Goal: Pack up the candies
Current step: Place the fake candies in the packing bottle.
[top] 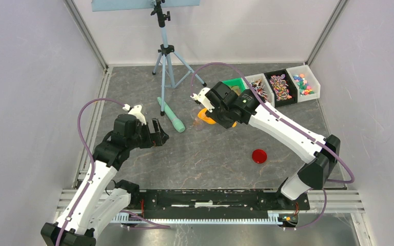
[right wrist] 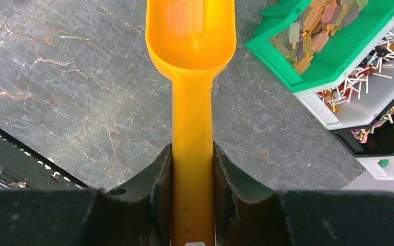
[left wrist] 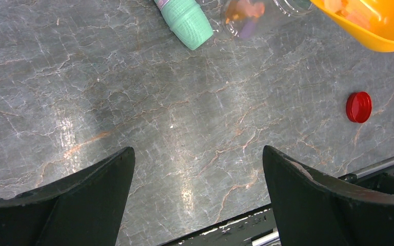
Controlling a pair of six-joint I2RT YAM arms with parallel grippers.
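The right fingers [right wrist: 159,174] are clamping the orange scoop [right wrist: 191,77] by its handle, and a few candies [right wrist: 184,18] are sitting in its bowl, with the green bin [right wrist: 333,56] at two o'clock. The left fingers [left wrist: 97,189] are hanging wide apart over the table [left wrist: 184,128]. Next, I judge, comes tipping the load into the clear jar [left wrist: 256,15], at twelve o'clock in the left wrist view.

Candy on the move: a few pale, translucent candies [right wrist: 184,18] lie in the bowl of an orange scoop [right wrist: 192,102], top centre of the right wrist view. At upper right, pastel popsicle-shaped candies [right wrist: 313,31] are heaped in a green bin [right wrist: 333,61]. Beside it are jumbled white-stick lollipops [right wrist: 359,82], then multicoloured swirl lollipops [right wrist: 390,113]. In the overhead view's upper right, red, blue and pink sweets [top: 303,83] lie in the end bin [top: 315,84]. At the top edge of the left wrist view, a clear jar [left wrist: 282,7] holds blurred orange and purple pieces [left wrist: 246,13].
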